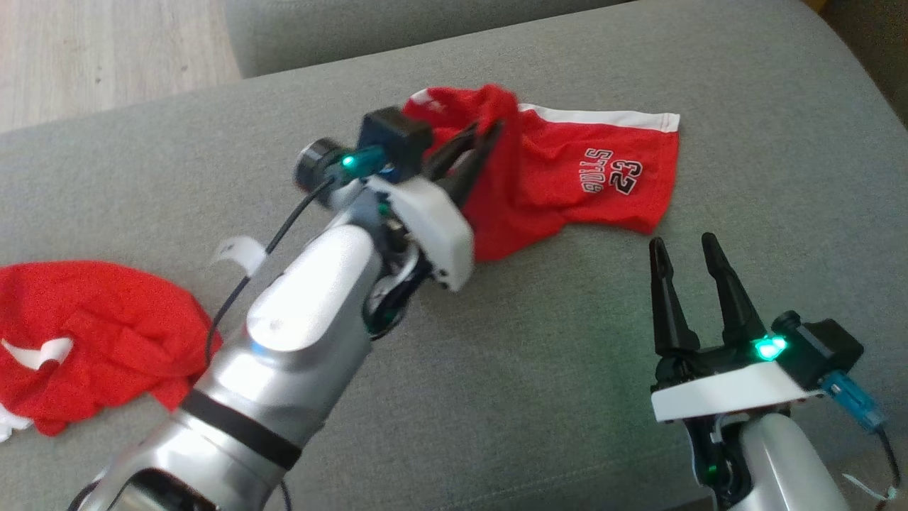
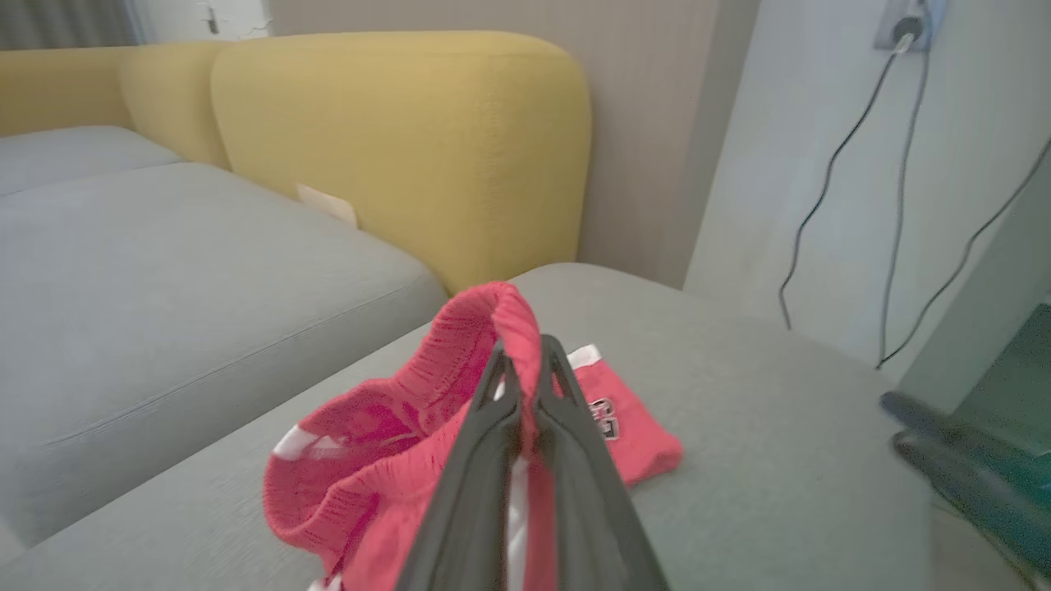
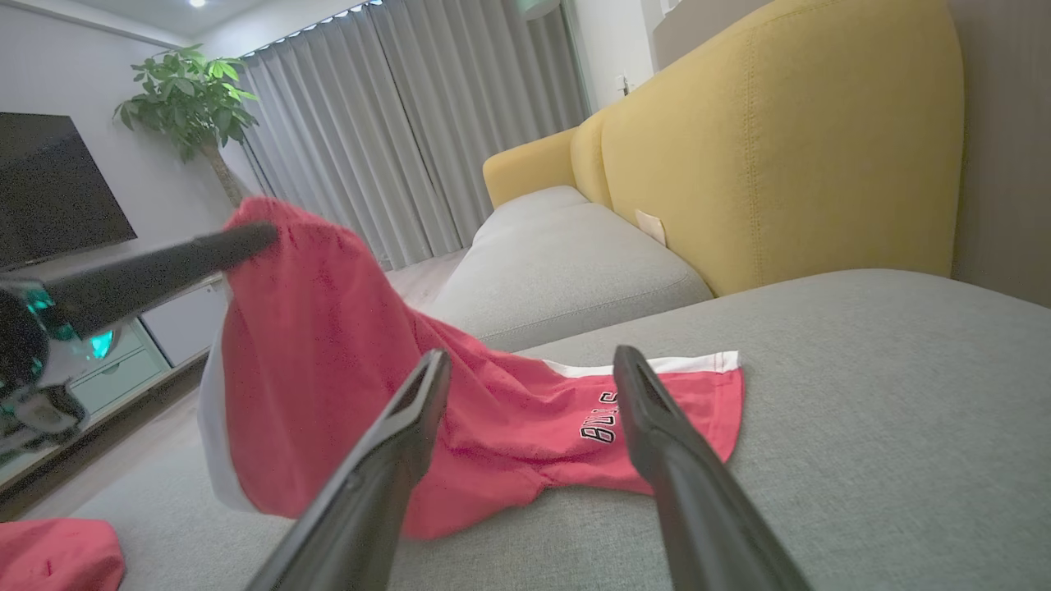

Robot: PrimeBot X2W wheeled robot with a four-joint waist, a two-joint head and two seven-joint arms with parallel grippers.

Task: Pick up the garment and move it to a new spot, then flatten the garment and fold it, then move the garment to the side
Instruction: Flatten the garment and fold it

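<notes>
The garment (image 1: 574, 181) is a pair of red shorts with white trim and black "BULLS 23" lettering, lying on the grey sofa seat (image 1: 766, 128). My left gripper (image 1: 489, 131) is shut on its elastic waistband and holds that end lifted off the cushion. In the left wrist view the left gripper (image 2: 523, 349) pinches the ribbed waistband of the garment (image 2: 386, 443). The right wrist view shows the garment (image 3: 328, 361) hanging from the left fingers (image 3: 156, 267), its leg resting flat. My right gripper (image 1: 684, 245) stands open over bare cushion, below and right of the shorts.
A second red garment (image 1: 92, 333) lies crumpled at the left edge of the seat. Yellow backrest cushions (image 2: 394, 139) stand behind the sofa. Cables (image 2: 854, 156) hang down the wall at the right. A wooden floor (image 1: 106, 50) lies beyond the far edge.
</notes>
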